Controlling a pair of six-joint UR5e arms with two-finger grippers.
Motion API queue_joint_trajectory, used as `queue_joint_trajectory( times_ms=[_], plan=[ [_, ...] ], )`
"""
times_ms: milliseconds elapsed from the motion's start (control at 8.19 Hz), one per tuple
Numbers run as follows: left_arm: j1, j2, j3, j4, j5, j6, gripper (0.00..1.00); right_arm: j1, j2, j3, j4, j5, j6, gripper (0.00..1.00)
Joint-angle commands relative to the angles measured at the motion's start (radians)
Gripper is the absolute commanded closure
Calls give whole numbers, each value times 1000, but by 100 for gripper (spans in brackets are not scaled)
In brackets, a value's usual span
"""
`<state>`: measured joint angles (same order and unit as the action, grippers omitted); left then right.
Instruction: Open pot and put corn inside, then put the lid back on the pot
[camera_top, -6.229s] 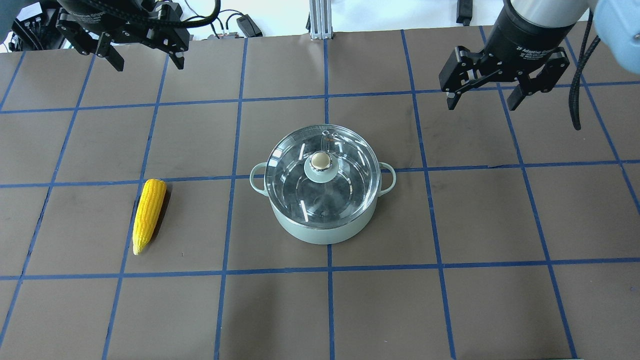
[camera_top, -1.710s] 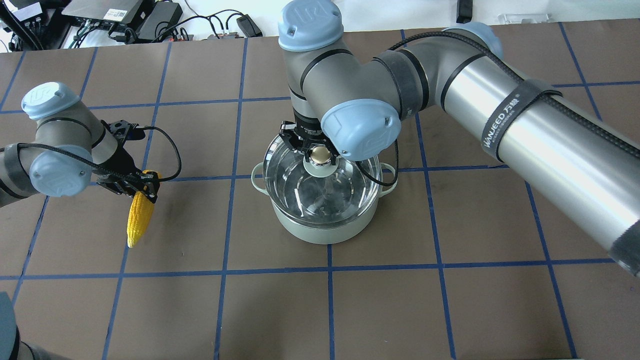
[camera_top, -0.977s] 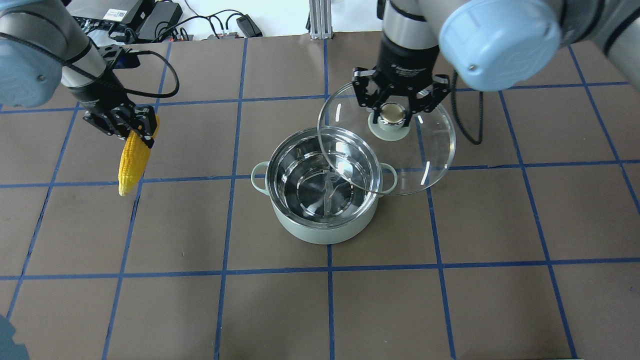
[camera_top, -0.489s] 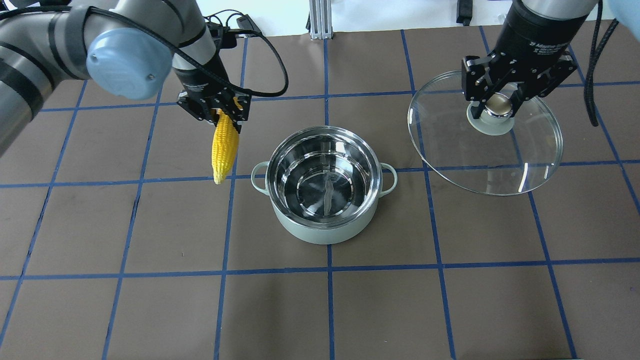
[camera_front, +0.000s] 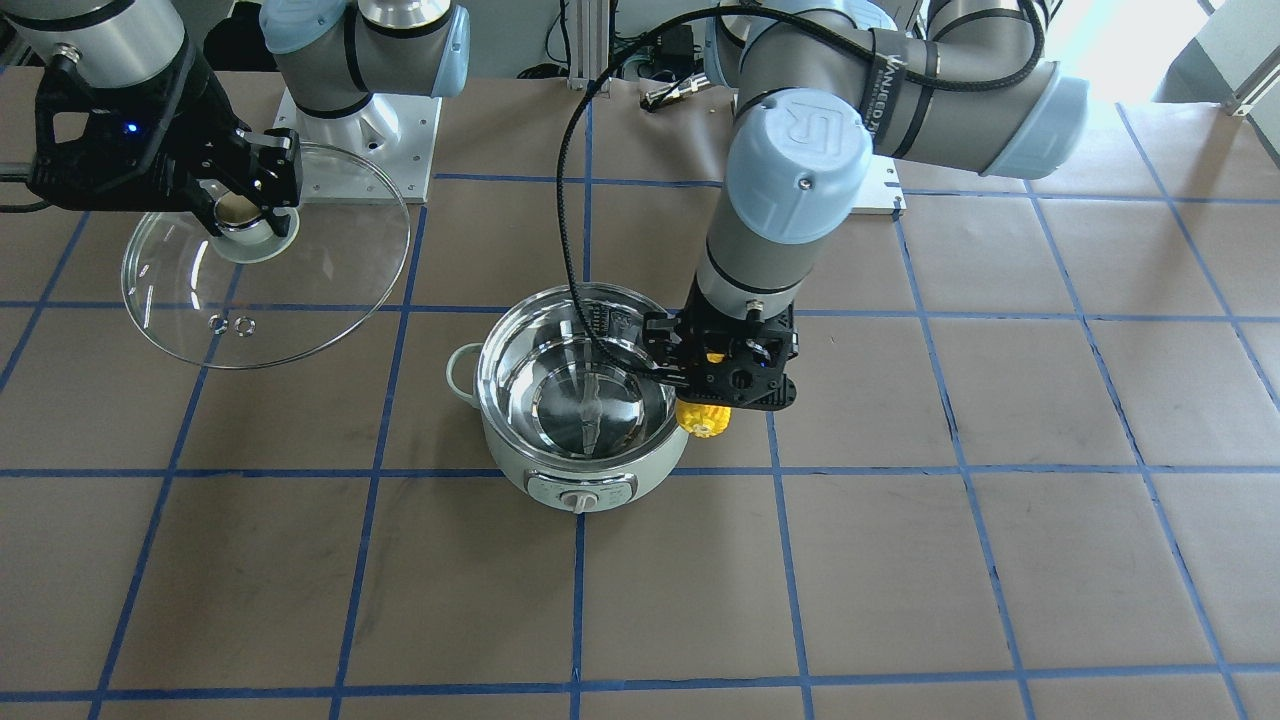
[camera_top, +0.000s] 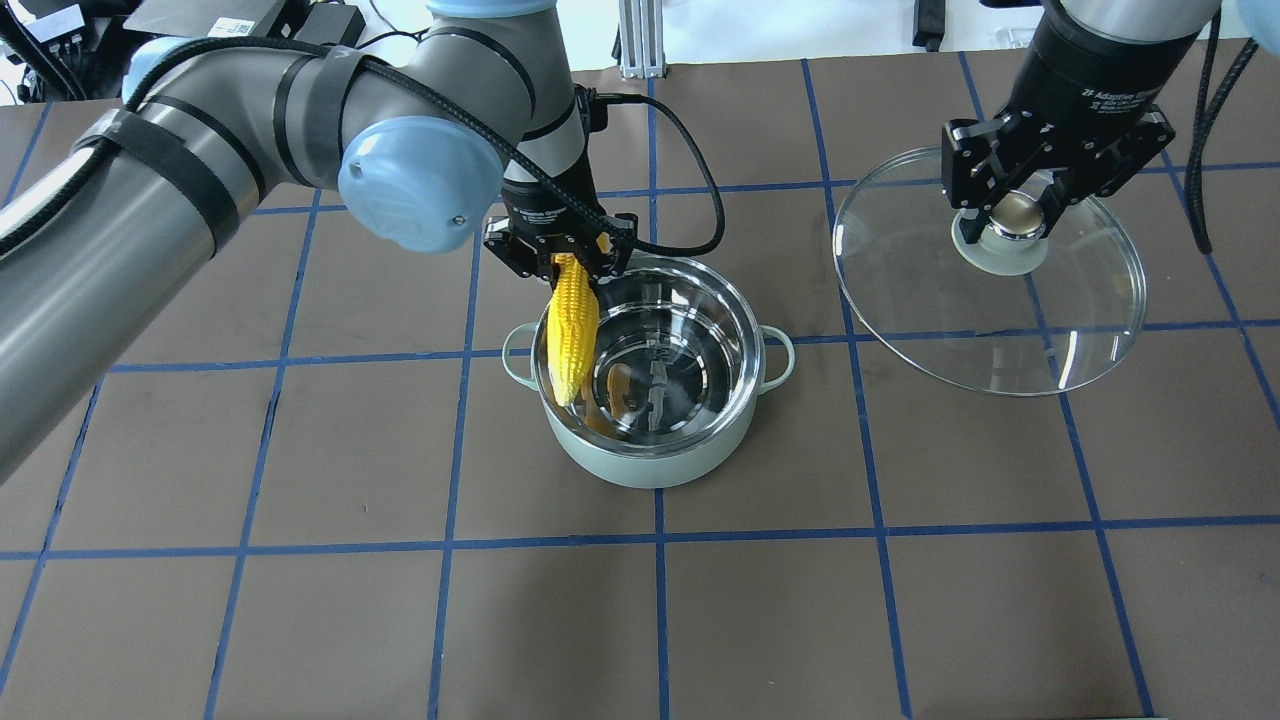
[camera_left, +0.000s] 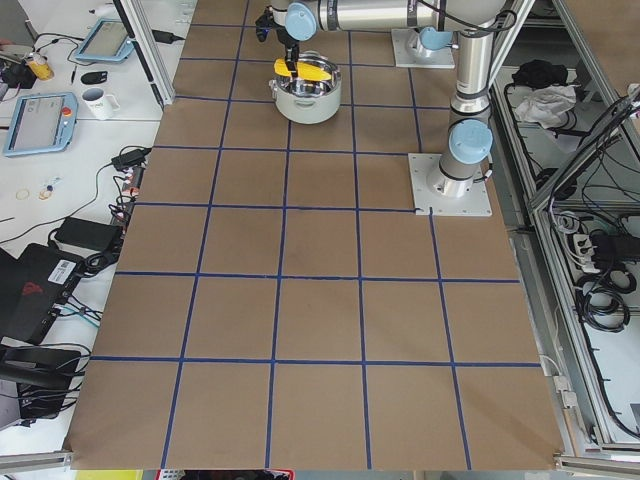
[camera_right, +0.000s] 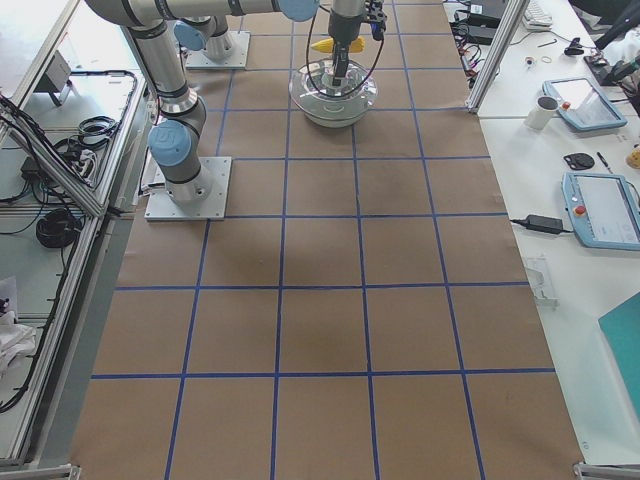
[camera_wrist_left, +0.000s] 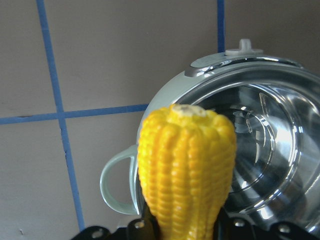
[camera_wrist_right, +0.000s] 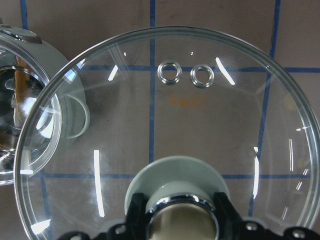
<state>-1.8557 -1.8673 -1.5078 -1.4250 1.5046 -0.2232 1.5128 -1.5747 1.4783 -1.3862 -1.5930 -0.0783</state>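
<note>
The mint-green pot stands uncovered mid-table, its steel inside showing; the front view shows it too. My left gripper is shut on the thick end of the yellow corn. The corn hangs tip down over the pot's left rim and also shows in the front view and the left wrist view. My right gripper is shut on the knob of the glass lid. It holds the lid in the air to the right of the pot, as the right wrist view also shows.
The brown table carries a blue tape grid. The pot's control dial faces away from the robot. The arm base plates and cables lie along the table's back edge.
My left gripper has carried the corn rightward from beside the pot to over its left rim. My right gripper, with the lid, has shifted slightly to the right.
</note>
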Motion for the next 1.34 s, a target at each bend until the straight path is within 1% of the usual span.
queue_joint_trajectory(
  times_ms=[0,122,611,733,855,977,1221],
  plan=[
    [-78,-68,0,108,-52,-56,100,0,-1,0,-1,-4,2,100],
    [-88,-99,0,116,-49,-62,100,0,-1,0,-1,-22,0,100],
    [-91,-108,-3,118,-46,-59,100,0,-1,2,1,-25,2,100],
    [-91,-111,-8,124,-46,-62,97,0,-1,2,1,-25,2,100],
    [-91,-113,-9,144,-46,-61,63,0,-1,2,1,-25,2,100],
    [-91,-118,-12,153,-46,-62,46,0,-1,2,1,-24,2,100],
    [-91,-118,-14,155,-46,-64,9,0,-1,2,3,-24,2,100]
  ],
)
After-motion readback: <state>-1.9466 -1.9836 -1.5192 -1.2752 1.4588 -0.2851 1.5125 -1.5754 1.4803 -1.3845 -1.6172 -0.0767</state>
